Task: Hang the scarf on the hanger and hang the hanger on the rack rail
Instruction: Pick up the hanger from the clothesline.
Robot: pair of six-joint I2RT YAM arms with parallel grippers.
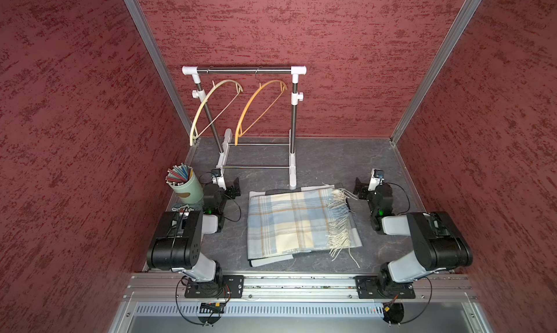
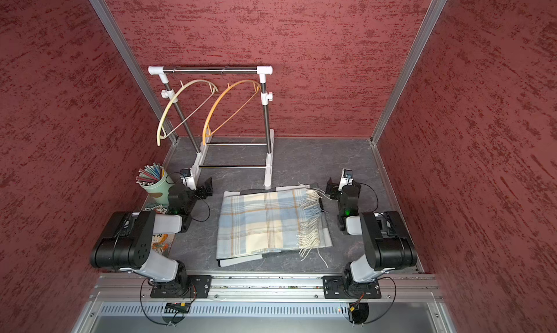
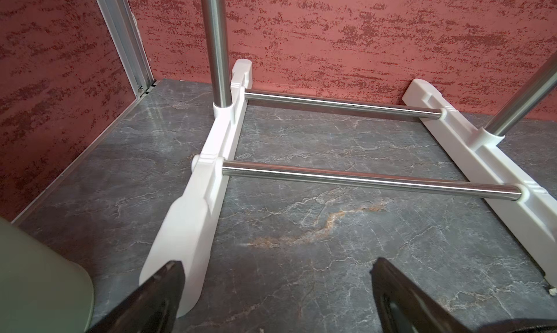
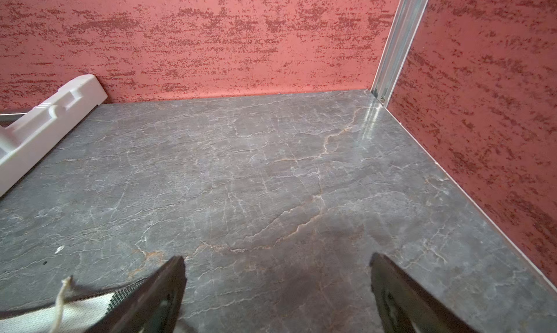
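Folded cream-and-blue plaid scarf [image 1: 295,223] lies flat on the dark grey marbled tabletop [image 1: 331,165] between my two arms, long axis left to right, fringed end pointing toward the right gripper [image 1: 360,191]. Orange curved hanger [image 1: 259,111] and cream curved hanger [image 1: 211,108] hang on the white-and-steel rack [image 1: 244,71] at the back, turned crosswise to its rail. I read the left gripper [image 3: 277,268] and the right gripper both spread wide, empty.

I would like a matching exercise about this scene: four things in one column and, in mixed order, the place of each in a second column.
1. scarf
2. orange hanger
3. cream hanger
4. green cup

A. hangs on the rail, at the end nearer the cup
B. hangs on the rail, at the end farther from the cup
C. lies folded on the table
D. stands upright, holds pencils

Pairs: 1-C, 2-B, 3-A, 4-D
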